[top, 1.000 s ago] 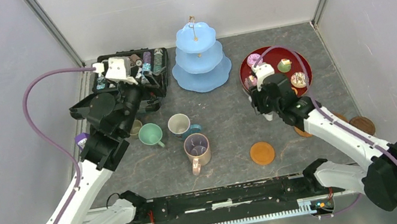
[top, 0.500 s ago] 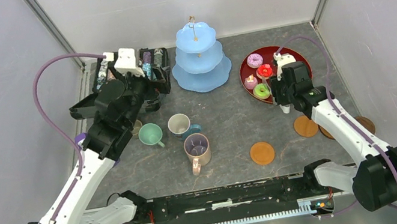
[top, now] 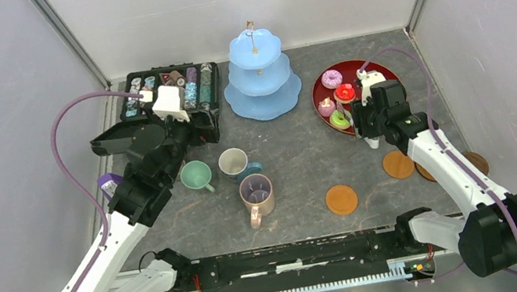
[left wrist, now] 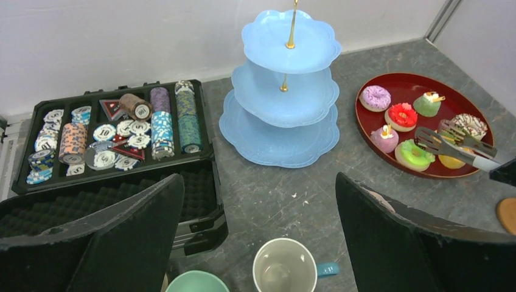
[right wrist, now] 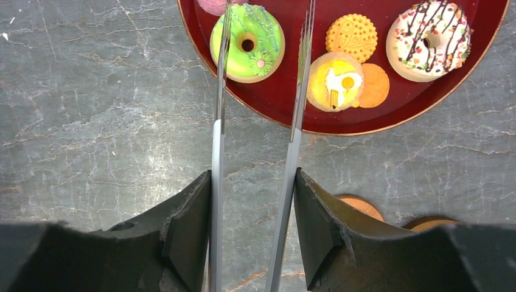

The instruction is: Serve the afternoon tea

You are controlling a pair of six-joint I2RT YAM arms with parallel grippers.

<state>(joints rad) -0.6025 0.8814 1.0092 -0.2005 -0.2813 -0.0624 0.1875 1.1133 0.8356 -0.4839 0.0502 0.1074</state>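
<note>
The pale-blue three-tier stand [top: 261, 82] rises at the back centre. On the red tray [top: 398, 87] to its right lie several pastries. My right gripper [right wrist: 252, 182] is half open around the metal tongs [right wrist: 297, 109]. The tongs' spread tips hang over the green doughnut [right wrist: 246, 41] and the yellow pastry [right wrist: 334, 82]. My left gripper [left wrist: 258, 182] is open and holds nothing, above the white-and-blue mug [left wrist: 285, 267] and the mint mug [left wrist: 196, 283]. The pink-purple mug [top: 256, 192] stands nearer the front. The olive mug is mostly hidden. Brown coasters [top: 341, 199] [top: 398, 165] lie at the front right.
An open black case [top: 172, 101] of chips sits at the back left, just beyond my left wrist. Another coaster [top: 472, 162] shows partly under my right arm. Grey walls close in both sides and the back.
My right gripper has carried the tongs rightward to the tray's near edge, uncovering the pastries on its left side. My left wrist sank a little.
</note>
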